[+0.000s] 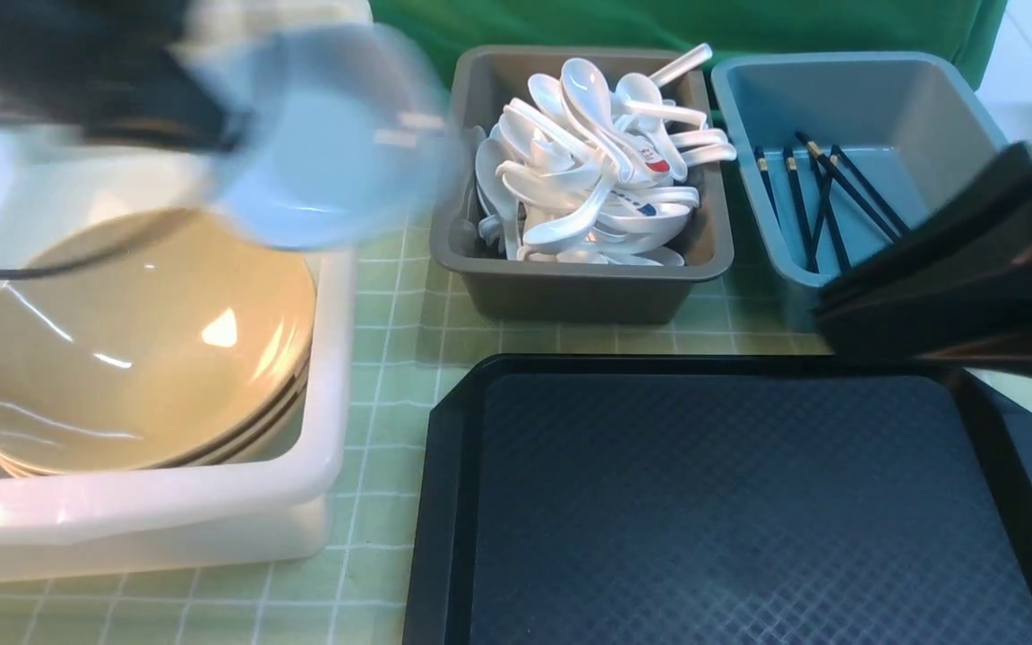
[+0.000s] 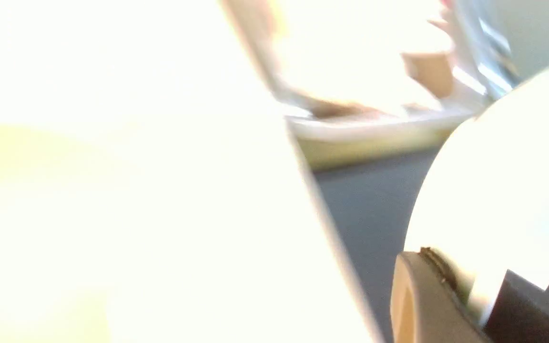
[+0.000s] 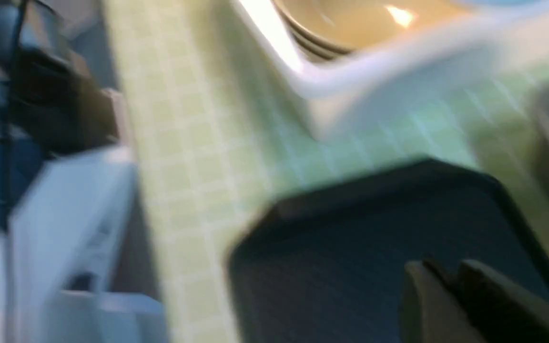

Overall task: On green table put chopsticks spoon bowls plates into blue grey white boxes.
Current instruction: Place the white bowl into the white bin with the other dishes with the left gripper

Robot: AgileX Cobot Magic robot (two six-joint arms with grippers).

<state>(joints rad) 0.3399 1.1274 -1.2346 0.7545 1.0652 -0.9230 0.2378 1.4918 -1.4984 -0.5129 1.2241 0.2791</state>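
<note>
Tray: black (image 1: 749,502), with a cross-hatched floor, nearest on the green table (image 1: 391,296), which has a pale checked cloth.
White box: at the left (image 1: 328,358), just beside the tray, holding a tilted stack of glossy tan bowls (image 1: 140,349).
Right gripper: a dark blurred wedge (image 1: 829,305) above the tray's far right corner, in front of the blue box; its fingers lie close together, nearly closed.
Grey box: behind the tray (image 1: 570,296), heaped with white spoons (image 1: 597,170), some with red and blue marks.
Blue box: right of the grey one (image 1: 928,107), with thin dark chopsticks (image 1: 825,206), gold-tipped, lying on its floor.
Bowl: pale blue (image 1: 328,134), glossy and smeared by blur, held in the air over the far end of the white box, above the tan bowls.
Left gripper: dark and blurred (image 1: 211,125), clamped on the bowl's left rim.
</note>
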